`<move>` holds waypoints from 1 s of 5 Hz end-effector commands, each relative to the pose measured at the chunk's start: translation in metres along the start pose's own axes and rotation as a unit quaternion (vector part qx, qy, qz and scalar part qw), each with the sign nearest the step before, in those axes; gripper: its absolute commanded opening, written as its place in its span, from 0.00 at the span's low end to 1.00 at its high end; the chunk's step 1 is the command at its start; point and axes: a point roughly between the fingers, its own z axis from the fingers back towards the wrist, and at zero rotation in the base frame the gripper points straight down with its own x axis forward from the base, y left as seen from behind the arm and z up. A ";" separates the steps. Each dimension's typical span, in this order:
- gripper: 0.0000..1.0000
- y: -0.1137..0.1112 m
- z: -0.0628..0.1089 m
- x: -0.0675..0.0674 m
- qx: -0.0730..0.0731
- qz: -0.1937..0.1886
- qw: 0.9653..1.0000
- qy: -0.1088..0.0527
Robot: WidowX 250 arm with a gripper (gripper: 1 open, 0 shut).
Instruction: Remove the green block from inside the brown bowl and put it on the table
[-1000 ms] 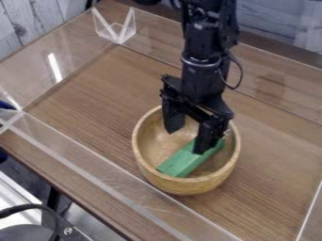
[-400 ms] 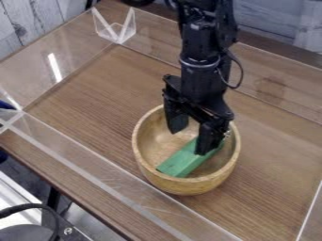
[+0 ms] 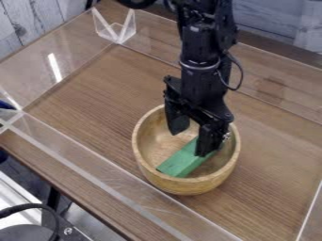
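Observation:
The green block (image 3: 183,164) lies tilted inside the brown bowl (image 3: 153,169), its lower end toward the bowl's front and its upper end under my gripper. My black gripper (image 3: 191,136) points straight down into the bowl, open, with one finger over the block's upper end and the other off to the block's left. The jaws have not closed on the block. The bowl rests on the table (image 3: 101,89) near its front edge. The block's upper end is partly hidden by the fingers.
Clear acrylic walls (image 3: 51,155) border the table along the front and left. A clear acrylic bracket (image 3: 116,26) stands at the back left. The arm (image 3: 201,38) rises from the bowl toward the back.

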 end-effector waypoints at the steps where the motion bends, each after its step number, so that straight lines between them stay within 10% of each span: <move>1: 1.00 -0.001 0.015 0.006 0.006 -0.004 0.999 -0.032; 5: 1.00 0.001 0.016 0.007 0.004 0.000 0.999 -0.033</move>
